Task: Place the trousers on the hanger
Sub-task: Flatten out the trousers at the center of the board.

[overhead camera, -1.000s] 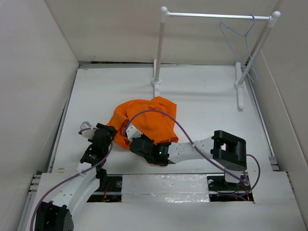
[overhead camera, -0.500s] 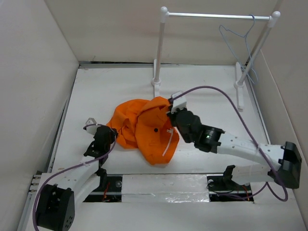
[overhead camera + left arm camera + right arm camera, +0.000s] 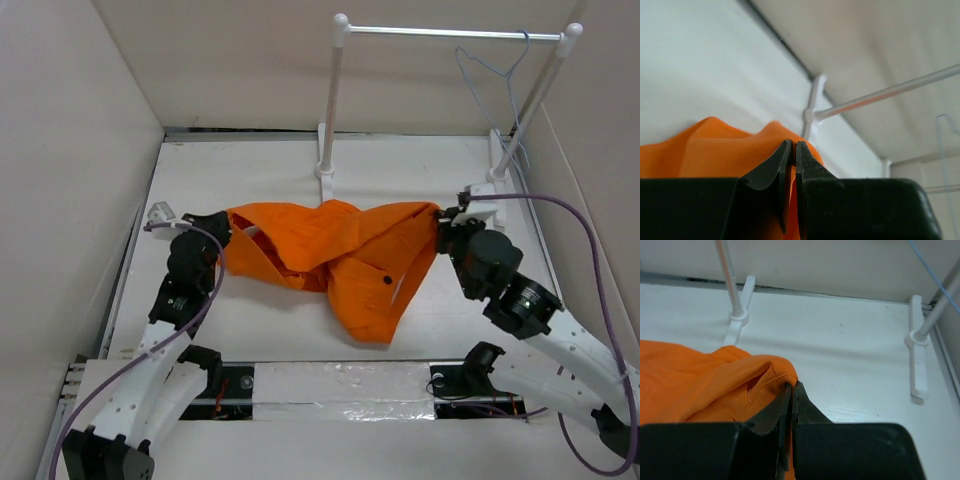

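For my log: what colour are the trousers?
The trousers are bright orange, clearest in top external view.

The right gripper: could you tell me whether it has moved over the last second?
Yes. The right gripper swung far rightward, ending beside the rail stand's right foot, drawing the trousers out with it.

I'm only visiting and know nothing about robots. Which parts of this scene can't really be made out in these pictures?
- The trousers, top view: bunched folds hide where the legs and waistband run.
- The hanger, top view: its lower part is crossed by the right post of the rail stand; in the right wrist view the top edge cuts it off.
- The left gripper and right gripper, wrist views: the shut fingers hide how much cloth is pinched.
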You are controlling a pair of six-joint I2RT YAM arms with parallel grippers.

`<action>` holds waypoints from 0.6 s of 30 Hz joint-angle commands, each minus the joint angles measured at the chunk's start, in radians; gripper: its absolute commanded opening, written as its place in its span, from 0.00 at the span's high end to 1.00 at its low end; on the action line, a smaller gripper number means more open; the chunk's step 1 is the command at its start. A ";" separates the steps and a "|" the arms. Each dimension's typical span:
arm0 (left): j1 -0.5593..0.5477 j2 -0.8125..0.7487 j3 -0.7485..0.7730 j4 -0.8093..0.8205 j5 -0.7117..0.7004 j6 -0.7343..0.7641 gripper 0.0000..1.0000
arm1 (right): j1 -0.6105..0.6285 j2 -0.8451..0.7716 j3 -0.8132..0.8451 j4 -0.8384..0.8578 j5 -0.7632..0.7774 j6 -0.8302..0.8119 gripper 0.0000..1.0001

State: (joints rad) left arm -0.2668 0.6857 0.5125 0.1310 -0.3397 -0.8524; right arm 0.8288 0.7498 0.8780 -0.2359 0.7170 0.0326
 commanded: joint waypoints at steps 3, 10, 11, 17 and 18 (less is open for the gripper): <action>0.008 -0.113 0.063 -0.038 -0.073 -0.002 1.00 | -0.175 -0.121 -0.069 -0.023 0.003 0.052 1.00; 0.008 -0.201 0.176 -0.128 -0.074 0.036 1.00 | -0.287 -0.176 -0.059 -0.080 -0.186 0.107 1.00; 0.008 -0.221 0.184 -0.151 -0.084 0.044 1.00 | -0.277 -0.211 -0.060 -0.082 -0.183 0.105 1.00; 0.008 -0.252 0.368 -0.185 -0.137 0.119 1.00 | -0.237 -0.389 0.097 -0.195 -0.198 0.061 1.00; 0.008 -0.241 0.429 -0.195 -0.127 0.133 1.00 | -0.237 -0.389 0.123 -0.213 -0.221 0.059 1.00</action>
State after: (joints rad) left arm -0.2668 0.4515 0.7891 -0.1410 -0.4194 -0.7784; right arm 0.5838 0.3782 0.8837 -0.4576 0.5247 0.1150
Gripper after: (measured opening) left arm 0.025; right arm 0.026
